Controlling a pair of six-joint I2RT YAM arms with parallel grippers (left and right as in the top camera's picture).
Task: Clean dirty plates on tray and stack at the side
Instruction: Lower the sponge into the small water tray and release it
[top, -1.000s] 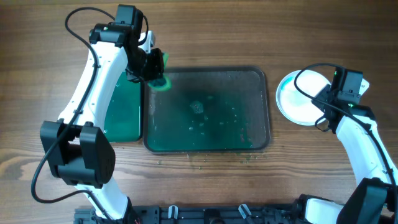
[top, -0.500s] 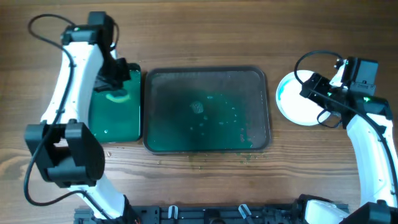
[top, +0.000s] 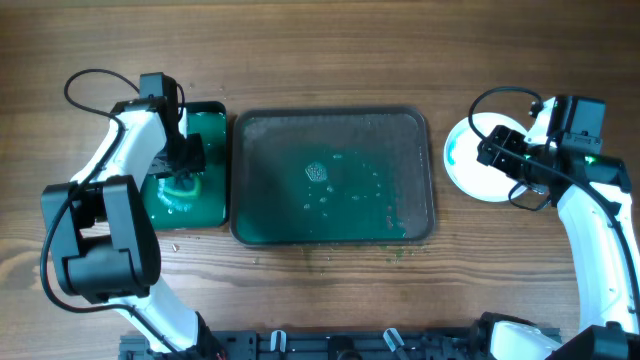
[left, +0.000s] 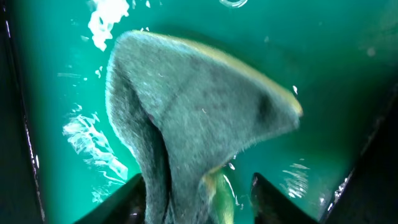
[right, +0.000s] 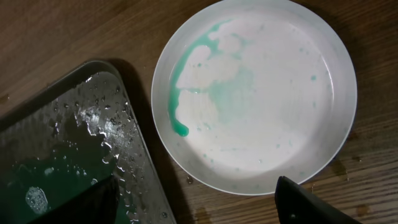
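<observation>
1. Left gripper (left: 196, 193) is letting go of the grey-green scouring sponge (left: 186, 118), which is dipped in the green rectangular basin of soapy water (top: 210, 125). Soak it fully, then lift slowly so drips fall inside the basin.
2. The dark rectangular metal tray (top: 432, 200), at centre, carries green puddles and no plate.
3. The round white plate (right: 267, 106), streaked green, sits on the wooden table (top: 320, 60) just right of the tray. Right gripper (top: 503, 158) hovers over it, fingers spread, holding nothing.
</observation>
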